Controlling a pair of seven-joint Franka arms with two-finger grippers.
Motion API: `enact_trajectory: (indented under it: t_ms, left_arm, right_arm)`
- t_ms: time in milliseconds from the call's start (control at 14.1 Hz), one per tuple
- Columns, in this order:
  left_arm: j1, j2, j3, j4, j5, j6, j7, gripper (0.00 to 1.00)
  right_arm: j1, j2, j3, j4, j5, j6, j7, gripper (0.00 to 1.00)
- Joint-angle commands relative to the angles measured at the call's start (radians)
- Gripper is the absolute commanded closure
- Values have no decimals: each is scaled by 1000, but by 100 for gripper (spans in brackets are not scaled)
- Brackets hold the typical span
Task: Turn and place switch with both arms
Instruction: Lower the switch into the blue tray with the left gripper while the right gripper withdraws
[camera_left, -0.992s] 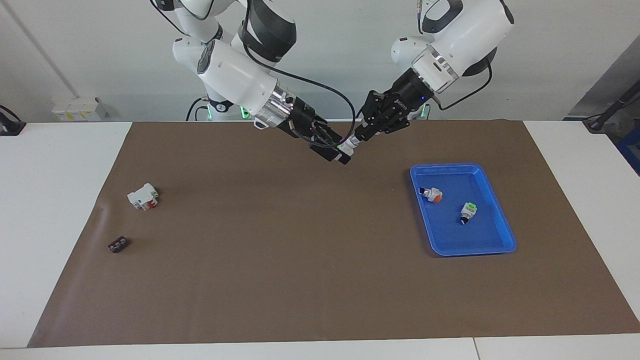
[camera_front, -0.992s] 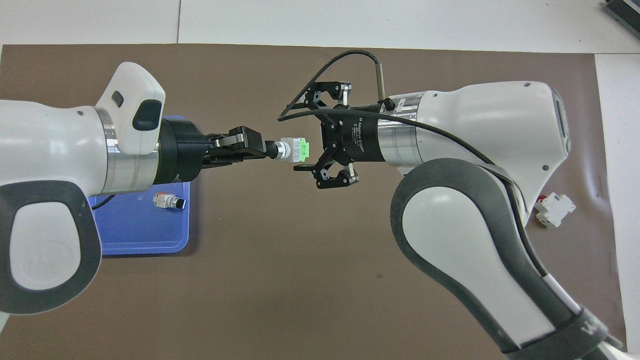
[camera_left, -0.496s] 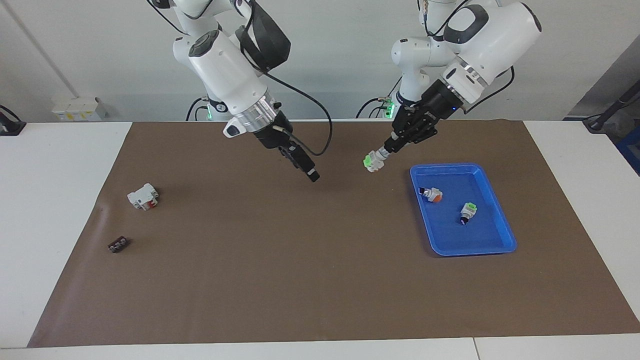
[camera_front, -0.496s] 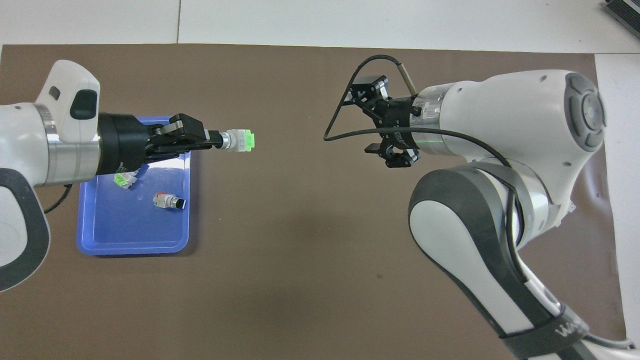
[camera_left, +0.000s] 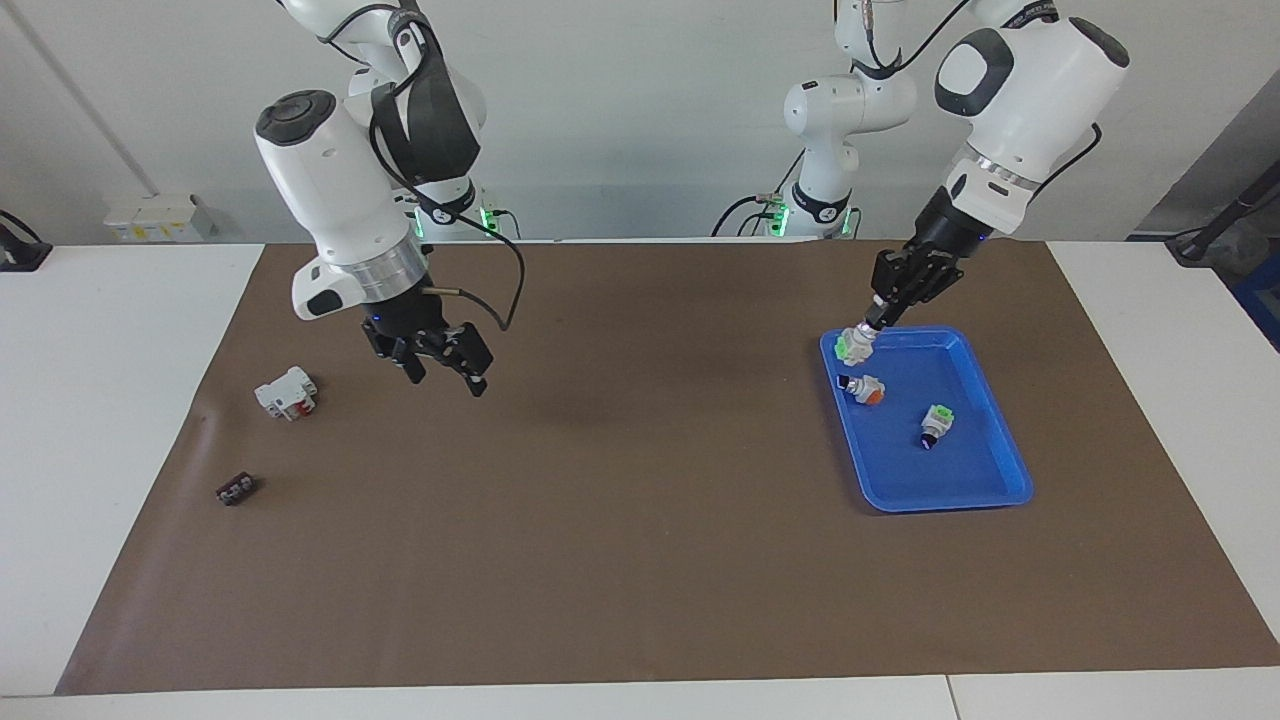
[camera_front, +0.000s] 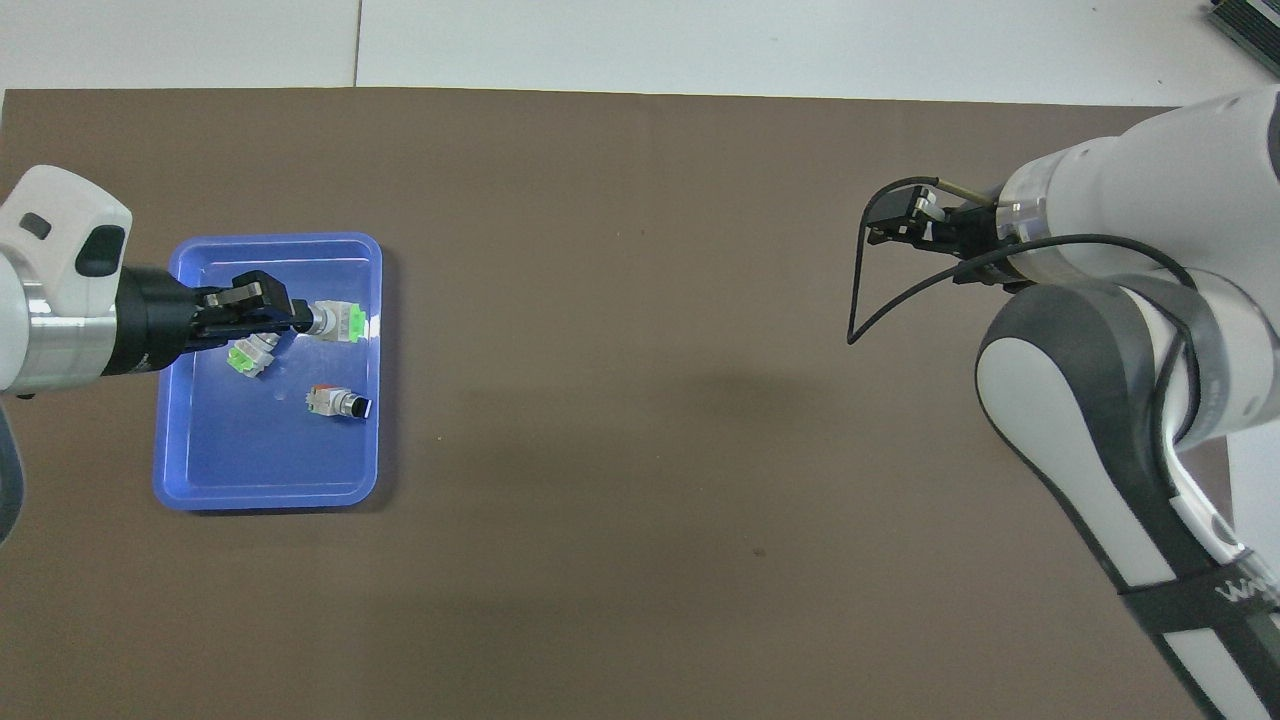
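Observation:
The switch (camera_left: 852, 347), with a pale body and a green block, is held by its knob end in my left gripper (camera_left: 872, 318). The gripper is shut on it well above the blue tray (camera_left: 965, 465), at the tray's end nearer the robots. In the overhead view the switch (camera_front: 338, 322) sticks out of the left gripper (camera_front: 300, 318) over the tray (camera_front: 260, 465). My right gripper (camera_left: 447, 383) is open and empty, up over the mat toward the right arm's end; it also shows in the overhead view (camera_front: 890, 222).
In the tray lie an orange-ended switch (camera_left: 866, 390) and a green-capped switch with a dark blue tip (camera_left: 935, 424). A white and red breaker (camera_left: 286, 392) and a small dark block (camera_left: 236, 489) lie on the mat at the right arm's end.
The left gripper has carried the switch from the middle of the table to over the tray. The right gripper has drawn back from the switch toward its own end of the table.

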Motion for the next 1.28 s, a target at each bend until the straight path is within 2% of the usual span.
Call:
enact_trajectory:
  t_ms: [0,213,283,354,496,567,709,850,921,1063,1205]
  left_arm:
    - [81,-43,-6,-66,78,-15,58,100]
    - [144,-45,-7,-111,168,-1,145,100]
    - [163,-40,-7,-125,178,4,179,100]
    - [178,-37,-7,-145,179,24,187,100]
    - [181,-36,-7,-218,187,117,188,100]
    - [183,-31,-7,-250,189,158,188,100]
    - [215,-20,-7,-277,189,194,210,100]
    - [232,-16,-7,-274,189,188,236,100]
    - [233,-14,-7,-271,189,183,236,81]
    - [233,-14,-9,-266,189,182,236,1]
    - [226,-11,-9,-254,189,180,236,0]
  right_arm:
    - [-16,-43,9,-13,-87,-70,-55,0]
    - [-45,-79,3,17,-87,-159,-62,0]
    - [-31,-110,-36,19,-87,-198,-93,0]
    - [8,-136,-102,19,-80,-236,-140,0]
    - [178,-169,-336,36,-66,-293,-217,0]
    - [237,-170,-415,63,-55,-336,-246,0]
    - [250,-166,-477,147,-29,-428,-332,0]
    - [262,-155,-543,183,-26,-482,-458,0]
    - [263,-156,-551,183,-32,-489,-466,0]
    - [262,-169,-543,171,-37,-502,-463,0]
    - [260,-181,-543,145,-32,-494,-457,0]
